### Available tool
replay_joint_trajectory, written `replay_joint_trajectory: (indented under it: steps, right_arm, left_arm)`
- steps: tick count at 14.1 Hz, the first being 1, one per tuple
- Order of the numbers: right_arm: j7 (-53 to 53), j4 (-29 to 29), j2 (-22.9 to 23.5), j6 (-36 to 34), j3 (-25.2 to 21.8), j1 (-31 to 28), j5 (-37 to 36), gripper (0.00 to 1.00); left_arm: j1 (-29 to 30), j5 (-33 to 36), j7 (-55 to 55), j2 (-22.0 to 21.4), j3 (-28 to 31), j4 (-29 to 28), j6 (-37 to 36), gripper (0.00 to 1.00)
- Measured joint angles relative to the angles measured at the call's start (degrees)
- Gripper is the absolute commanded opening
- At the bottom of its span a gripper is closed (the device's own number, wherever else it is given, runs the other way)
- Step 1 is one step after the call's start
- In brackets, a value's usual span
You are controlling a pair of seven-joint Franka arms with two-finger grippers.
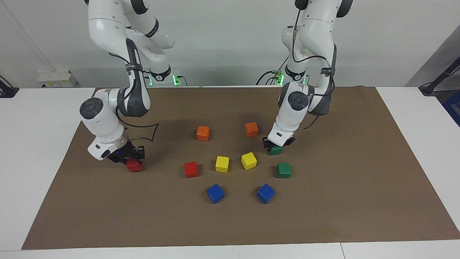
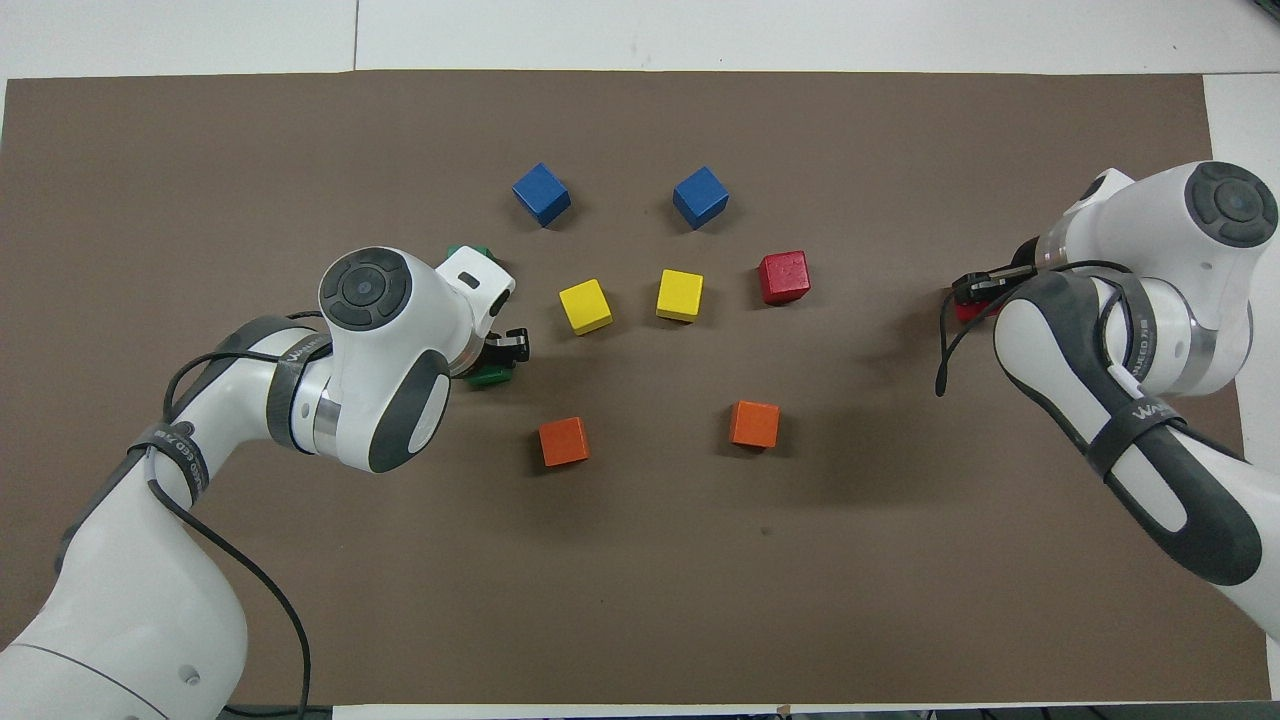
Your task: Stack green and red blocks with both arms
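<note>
Meanwhile, with nothing stacked, the left hand (image 1: 276,145) gripped a green block (image 1: 275,150) and the right hand (image 1: 128,157) a red block (image 1: 133,165).

Brown mat (image 1: 323,223) covers most of white table (image 1: 36,151). Two orange cubes (image 1: 203,133) (image 1: 252,129) mid-mat, nearest robots' edge. Two yellow cubes (image 1: 222,164) (image 1: 248,160) side by side at mat centre, well apart from orange. Two blue cubes (image 1: 215,193) (image 1: 266,193) farthest from robots. White socket box (image 1: 57,78) by wall.
</note>
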Motion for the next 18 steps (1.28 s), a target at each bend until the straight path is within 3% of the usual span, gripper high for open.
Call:
replay_joint_trajectory:
  steps: [1, 2, 3, 4, 8, 12, 16, 18]
  right_arm:
    - [-0.01, -0.12, 0.0, 0.0, 0.01, 0.0, 0.0, 0.29]
    - [-0.01, -0.19, 0.0, 0.01, 0.01, 0.01, 0.0, 0.53]
    - [-0.01, -0.22, 0.0, 0.02, 0.01, 0.01, 0.0, 0.89]
    - [-0.02, -0.23, 0.0, 0.03, 0.01, 0.01, 0.0, 1.0]
    - [-0.06, -0.23, -0.01, 0.06, 0.01, 0.01, 0.0, 1.0]
    - [-0.09, 1.88, -0.72, -2.57, 0.04, 0.23, -0.38, 1.0]
    - [6.92, 18.14, -1.91, -23.63, 0.38, 5.24, -4.58, 1.0]
    - [14.55, 24.62, -0.73, -28.06, 0.68, 10.27, -6.63, 1.0]
  left_arm:
    - [0.83, 0.0, -0.02, -0.96, 0.19, 1.19, -1.96, 0.0]
    - [2.3, 0.0, 0.07, -2.51, 0.3, 2.32, -4.38, 0.0]
    - [4.12, 0.01, 0.81, -4.48, 0.38, 3.05, -6.89, 0.0]
    - [6.39, 0.01, 3.12, -6.9, 0.47, 3.41, -9.85, 0.0]
    - [15.43, 0.01, 16.84, -14.39, 0.79, 2.92, -19.43, 0.0]
    - [24.78, 0.02, 31.95, -16.23, 0.96, -0.41, -19.72, 0.0]
    - [32.59, 0.02, 42.03, -16.42, 1.11, -7.41, -9.59, 0.0]
    - [33.95, 0.02, 43.07, -16.39, 1.07, -11.96, -3.54, 0.0]
